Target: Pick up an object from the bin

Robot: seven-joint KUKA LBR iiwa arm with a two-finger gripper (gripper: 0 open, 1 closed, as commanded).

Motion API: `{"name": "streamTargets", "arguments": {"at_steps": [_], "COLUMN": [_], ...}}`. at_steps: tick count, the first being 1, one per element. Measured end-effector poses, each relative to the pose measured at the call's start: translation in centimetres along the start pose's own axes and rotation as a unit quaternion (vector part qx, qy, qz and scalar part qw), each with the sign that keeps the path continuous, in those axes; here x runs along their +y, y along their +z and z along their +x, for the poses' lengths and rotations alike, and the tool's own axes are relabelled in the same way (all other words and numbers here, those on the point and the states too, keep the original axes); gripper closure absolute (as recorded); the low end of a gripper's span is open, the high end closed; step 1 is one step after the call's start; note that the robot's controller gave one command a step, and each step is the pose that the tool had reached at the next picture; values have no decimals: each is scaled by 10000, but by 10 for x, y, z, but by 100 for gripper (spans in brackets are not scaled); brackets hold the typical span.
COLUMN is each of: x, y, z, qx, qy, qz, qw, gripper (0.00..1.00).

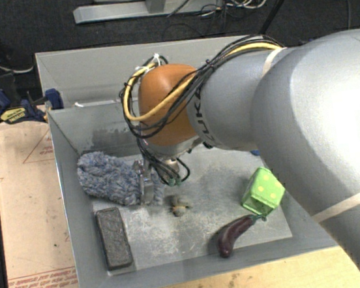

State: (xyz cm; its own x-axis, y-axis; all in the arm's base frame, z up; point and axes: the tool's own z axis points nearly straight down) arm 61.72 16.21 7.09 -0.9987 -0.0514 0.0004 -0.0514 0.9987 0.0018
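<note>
Though state of claw [148, 187] is unclear, bin [73, 207] with knit cloth [107, 177], block [114, 238], green die [263, 192], aubergine [234, 233]

The gripper [148, 189] sits low beside, perhaps touching, the blue-grey knitted cloth [104, 175].

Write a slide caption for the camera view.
Gripper beside a blue-grey knitted cloth in the grey bin.

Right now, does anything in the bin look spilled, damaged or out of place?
Nothing looks damaged or spilled. The cloth lies crumpled at the left, beside the gripper. The green cube sits tilted, by one end of the aubergine. The grey block lies flat, apart.
</note>
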Motion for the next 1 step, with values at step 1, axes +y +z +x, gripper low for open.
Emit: {"name": "streamTargets", "arguments": {"at_steps": [1], "x": [0], "y": [0], "z": [0], "qx": [-1], "qy": [0], "qz": [0], "qw": [10000], "gripper": [100]}}
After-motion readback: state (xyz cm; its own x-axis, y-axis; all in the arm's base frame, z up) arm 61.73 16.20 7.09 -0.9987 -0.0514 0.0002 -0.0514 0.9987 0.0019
